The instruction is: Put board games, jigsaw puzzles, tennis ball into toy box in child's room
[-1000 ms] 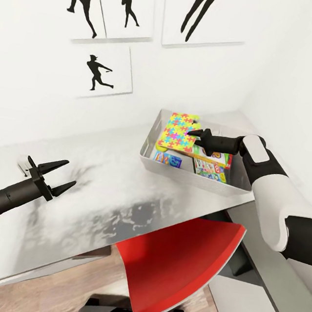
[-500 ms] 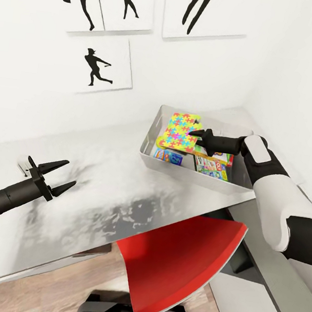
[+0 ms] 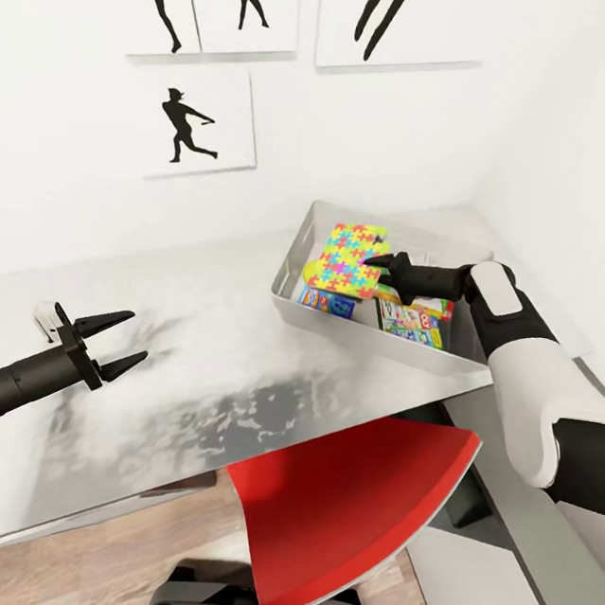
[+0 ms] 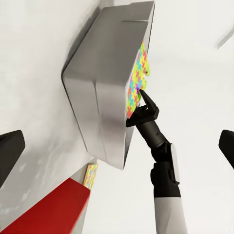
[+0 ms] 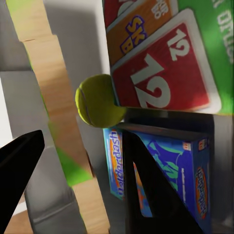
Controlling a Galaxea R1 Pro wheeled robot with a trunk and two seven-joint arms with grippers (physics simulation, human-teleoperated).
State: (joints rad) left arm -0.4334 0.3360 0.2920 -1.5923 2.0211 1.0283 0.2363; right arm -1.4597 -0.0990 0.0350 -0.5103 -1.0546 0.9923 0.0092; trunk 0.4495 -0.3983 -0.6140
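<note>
Our right gripper [image 3: 377, 257] reaches into the toy box [image 3: 291, 282], its jaws closed on the edge of a jigsaw puzzle [image 3: 348, 259], which is held up over the box's contents. Beneath it in the right wrist view we see the tennis ball [image 5: 96, 100] lying against a Skip-Bo board game [image 5: 165, 58], with a blue board game [image 5: 168, 170] just beside it, all inside the box. The toy box sits on the glossy grey surface [image 3: 189, 364] near the corner of the white walls. Our left gripper [image 3: 120, 343] hovers over the surface well apart from the box, jaws spread and empty. A red chair [image 3: 352, 510] stands below the surface's edge.
</note>
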